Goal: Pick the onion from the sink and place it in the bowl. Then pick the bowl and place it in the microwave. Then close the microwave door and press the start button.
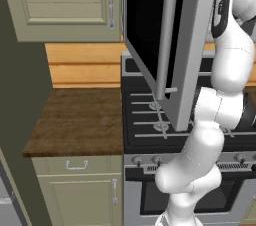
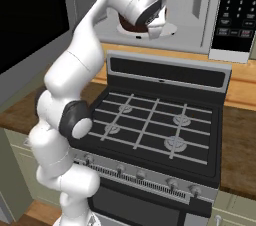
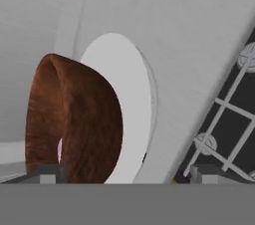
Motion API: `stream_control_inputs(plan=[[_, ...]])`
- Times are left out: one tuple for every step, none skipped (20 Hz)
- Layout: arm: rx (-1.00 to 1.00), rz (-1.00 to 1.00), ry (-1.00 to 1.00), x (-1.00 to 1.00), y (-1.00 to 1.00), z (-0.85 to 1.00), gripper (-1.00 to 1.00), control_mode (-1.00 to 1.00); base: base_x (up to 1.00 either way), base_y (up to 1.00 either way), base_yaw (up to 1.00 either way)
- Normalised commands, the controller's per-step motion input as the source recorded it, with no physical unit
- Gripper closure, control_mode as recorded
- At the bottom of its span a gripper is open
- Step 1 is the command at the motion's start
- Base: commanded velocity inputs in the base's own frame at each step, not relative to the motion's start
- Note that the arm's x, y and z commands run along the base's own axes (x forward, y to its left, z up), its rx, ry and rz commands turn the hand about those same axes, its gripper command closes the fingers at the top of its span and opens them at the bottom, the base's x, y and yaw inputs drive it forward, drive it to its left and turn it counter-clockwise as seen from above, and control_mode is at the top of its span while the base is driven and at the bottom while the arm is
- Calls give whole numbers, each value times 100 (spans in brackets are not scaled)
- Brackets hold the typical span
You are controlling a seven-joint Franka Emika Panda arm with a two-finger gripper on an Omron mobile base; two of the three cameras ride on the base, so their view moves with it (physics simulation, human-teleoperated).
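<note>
Now, the scene in lines:
Bowl: the reddish-brown bowl sits on the white round plate inside the microwave; a small pink bit of the onion shows inside it.
Gripper: the gripper is at the bowl, fingers spread wide, one on each side, holding nothing.
Microwave door: the microwave door stands open, its slim bar handle in front of the glass.
Below: the black gas range lies under the microwave, beside a brown counter.
</note>
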Motion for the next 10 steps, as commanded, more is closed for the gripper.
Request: stream_control_inputs(plan=[[0, 0, -4, -58, -6, -22, -100, -100, 0, 0, 0], [0, 0, -3, -55, -6, -26, -100, -100, 0, 0, 0], [0, 0, -4, -56, -4, -26, -100, -100, 0, 0, 0], [0, 0, -3, -51, 0, -29, -100, -100, 0, 0, 0], [0, 0, -1, -48, 0, -36, -100, -100, 0, 0, 0], [0, 0, 0, -44, 0, -43, -100, -100, 0, 0, 0], [-1, 0, 0, -42, 0, -49, -100, -100, 0, 0, 0], [-3, 0, 0, -41, 0, -51, -100, -100, 0, 0, 0], [-1, 0, -1, -47, 0, -51, -100, -100, 0, 0, 0], [0, 0, -2, -52, 0, -49, -100, -100, 0, 0, 0]])
